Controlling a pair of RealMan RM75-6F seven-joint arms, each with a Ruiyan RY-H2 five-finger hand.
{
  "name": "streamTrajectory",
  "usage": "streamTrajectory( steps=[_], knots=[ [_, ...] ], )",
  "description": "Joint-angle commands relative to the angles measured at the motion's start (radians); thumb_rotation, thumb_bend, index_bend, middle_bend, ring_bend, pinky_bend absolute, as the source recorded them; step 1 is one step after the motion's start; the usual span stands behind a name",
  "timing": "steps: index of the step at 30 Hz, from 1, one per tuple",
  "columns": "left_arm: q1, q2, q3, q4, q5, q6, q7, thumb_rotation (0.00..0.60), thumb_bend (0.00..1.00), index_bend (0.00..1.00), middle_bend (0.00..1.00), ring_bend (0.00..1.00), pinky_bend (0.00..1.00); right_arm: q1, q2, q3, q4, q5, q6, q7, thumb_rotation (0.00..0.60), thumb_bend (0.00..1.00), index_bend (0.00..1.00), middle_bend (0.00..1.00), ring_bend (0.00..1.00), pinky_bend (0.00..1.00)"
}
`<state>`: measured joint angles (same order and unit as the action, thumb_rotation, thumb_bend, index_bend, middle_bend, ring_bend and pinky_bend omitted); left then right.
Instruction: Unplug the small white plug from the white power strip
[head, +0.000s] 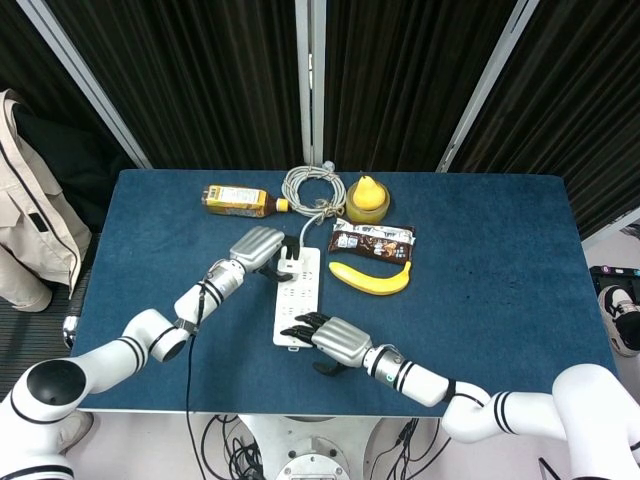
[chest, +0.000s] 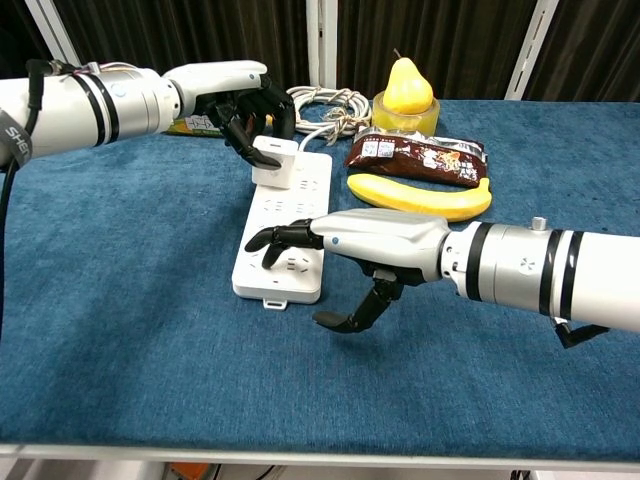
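My left hand (chest: 245, 105) pinches the small white boxy plug (chest: 273, 160), seated at the twelve o'clock end of the long white plastic power strip (chest: 285, 225). My right hand (chest: 345, 240) presses fingers on the six o'clock end, bracing. Pulling step; next, lift straight up.

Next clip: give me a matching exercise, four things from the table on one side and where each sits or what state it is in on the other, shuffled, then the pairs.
Things:
1. small white plug
2. pear
3. banana
4. power strip

States:
A. lying in front of the brown snack packet
B. pressed down at its near end by the right hand
C. held by the left hand
D. standing on a roll of yellow tape

Pairs: 1-C, 2-D, 3-A, 4-B
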<state>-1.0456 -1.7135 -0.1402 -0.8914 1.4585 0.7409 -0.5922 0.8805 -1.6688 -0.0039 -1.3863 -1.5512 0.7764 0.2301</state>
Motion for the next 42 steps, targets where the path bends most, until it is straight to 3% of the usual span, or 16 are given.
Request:
streamTrajectory(
  steps=[1,21,33,36,42],
  knots=[
    [0.002,-0.013,0.003,0.021,0.006,0.013,-0.011,0.600,0.45,0.69,0.73,0.62,0.73,0.000,0.000,0.000,0.001,0.001,-0.001,0.003,0.600,0.36,0.09,0.17,0.01,0.13],
    [0.042,-0.023,0.027,0.062,0.030,0.093,-0.099,0.600,0.50,0.72,0.76,0.65,0.75,-0.005,0.003,0.000,-0.004,0.017,-0.006,-0.003,0.600,0.37,0.08,0.17,0.01,0.13],
    [0.098,0.000,-0.008,0.058,0.014,0.229,-0.109,0.600,0.49,0.70,0.74,0.63,0.74,-0.011,0.011,0.005,-0.015,0.010,0.014,0.001,0.600,0.37,0.07,0.16,0.01,0.13],
    [0.126,0.019,-0.004,0.042,-0.004,0.233,-0.069,0.600,0.49,0.66,0.70,0.58,0.67,-0.018,0.020,0.006,-0.023,-0.008,0.046,0.002,0.600,0.37,0.06,0.16,0.01,0.13],
    [0.174,0.038,0.018,0.023,-0.033,0.225,0.102,0.600,0.47,0.44,0.52,0.37,0.43,-0.051,0.080,0.006,-0.073,-0.045,0.139,-0.028,0.600,0.37,0.06,0.16,0.01,0.13]
  ],
)
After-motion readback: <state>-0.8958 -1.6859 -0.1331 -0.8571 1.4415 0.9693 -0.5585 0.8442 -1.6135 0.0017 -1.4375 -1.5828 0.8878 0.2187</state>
